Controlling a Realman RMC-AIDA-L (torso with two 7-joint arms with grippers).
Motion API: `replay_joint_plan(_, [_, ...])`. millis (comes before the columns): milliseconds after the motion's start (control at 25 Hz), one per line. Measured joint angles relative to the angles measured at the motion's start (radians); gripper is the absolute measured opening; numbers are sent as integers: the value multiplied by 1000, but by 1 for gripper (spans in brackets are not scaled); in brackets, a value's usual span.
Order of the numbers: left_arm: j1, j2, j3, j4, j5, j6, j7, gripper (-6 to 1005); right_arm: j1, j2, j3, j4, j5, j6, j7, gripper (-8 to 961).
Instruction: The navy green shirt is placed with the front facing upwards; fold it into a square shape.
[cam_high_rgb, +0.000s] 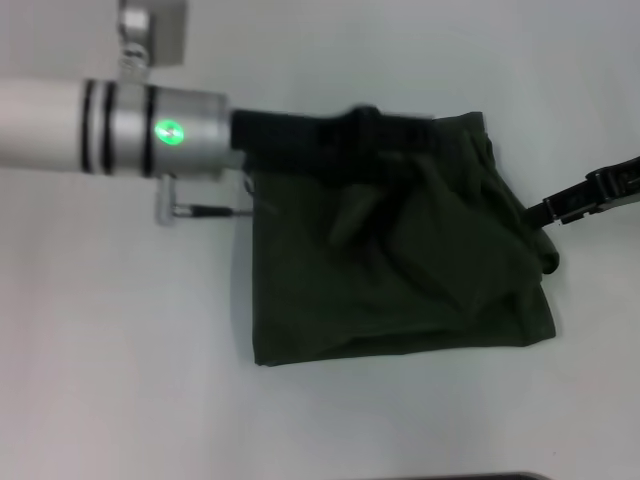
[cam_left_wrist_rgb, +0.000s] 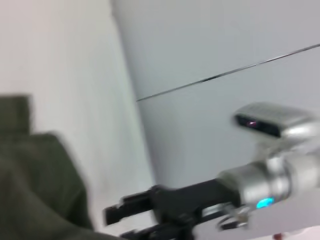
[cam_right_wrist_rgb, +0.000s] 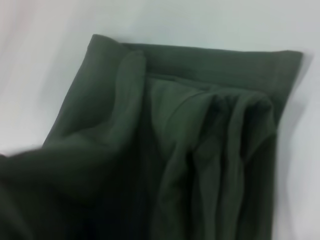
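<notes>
The shirt lies at the middle of the white table, folded into a rough, rumpled square; it is dark olive cloth, soft and matte, its plain side up with no lettering in sight; deep creases run across it from about 11 o'clock to 4 o'clock, the 6 o'clock edge is fairly straight, and the 3 o'clock side bulges in loose folds. In the right wrist view the shirt shows a stitched hem along one edge and several stacked pleats beside it.

The left arm, a white tube ending in a silver metal collar with a green light, reaches in from 9 o'clock; its black left gripper lies over the shirt's 12 o'clock edge, and I cannot tell whether it is clamped on the cloth or apart. The black right gripper comes in from 3 o'clock and meets the bulging edge; its fingers are open. The left wrist view shows the right gripper near the shirt.
</notes>
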Motion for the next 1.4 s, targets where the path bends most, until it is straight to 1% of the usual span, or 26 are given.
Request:
replay_joint_plan(40, [17,6,-3,41,-17,34,-7,497,0,0,0,0,0,0,0,684])
replay_joint_plan(80, [34,14,-3,77,-32,69,-15,518,-1,-8,4,-4,0,-5,4,684])
replay_joint_plan(120, [59,31,-4,126,-53,120,-23,538,-2,-15,8,-6,1,-12,6,684])
replay_joint_plan(160, [70,42,-4,149,-62,144,-25,559,-1,-25,18,-8,5,-21,9,684])
replay_joint_plan(200, [89,64,-5,172,-77,185,-27,602,1,-40,37,-10,18,-35,9,683])
replay_joint_plan(280, [127,113,-5,194,-97,267,-26,689,3,-53,59,-10,50,-56,6,683])
replay_joint_plan(360, [158,143,-5,196,-104,327,-23,775,3,-65,66,-10,86,-69,3,683])
replay_joint_plan(400, [171,150,-5,198,-107,351,-21,799,3,-69,66,-10,98,-72,4,683])
replay_joint_plan(440, [185,153,-5,198,-108,372,-20,823,2,-71,67,-10,104,-71,5,683])
replay_joint_plan(600, [217,144,6,203,-109,429,-3,919,11,-73,65,-7,107,-69,9,683])
replay_joint_plan(680, [221,144,7,206,-107,434,4,917,22,-72,65,-4,107,-68,13,683])
replay_joint_plan(760, [229,151,2,209,-105,409,3,916,33,-69,68,-2,114,-68,24,683])
replay_joint_plan(960, [248,181,9,229,-78,371,-24,911,71,-61,58,17,145,-80,49,684])
replay_joint_plan(1080, [261,188,9,280,-8,375,-51,909,110,-54,43,25,145,-90,63,684])
replay_joint_plan(1160, [268,189,9,324,71,371,-73,907,137,-48,18,27,146,-92,79,684])
replay_joint_plan(1240, [275,186,8,367,158,360,-95,905,160,-41,-7,27,146,-91,91,684])
replay_joint_plan(1400, [285,177,10,423,269,344,-116,902,199,-25,-88,26,141,-63,118,683])
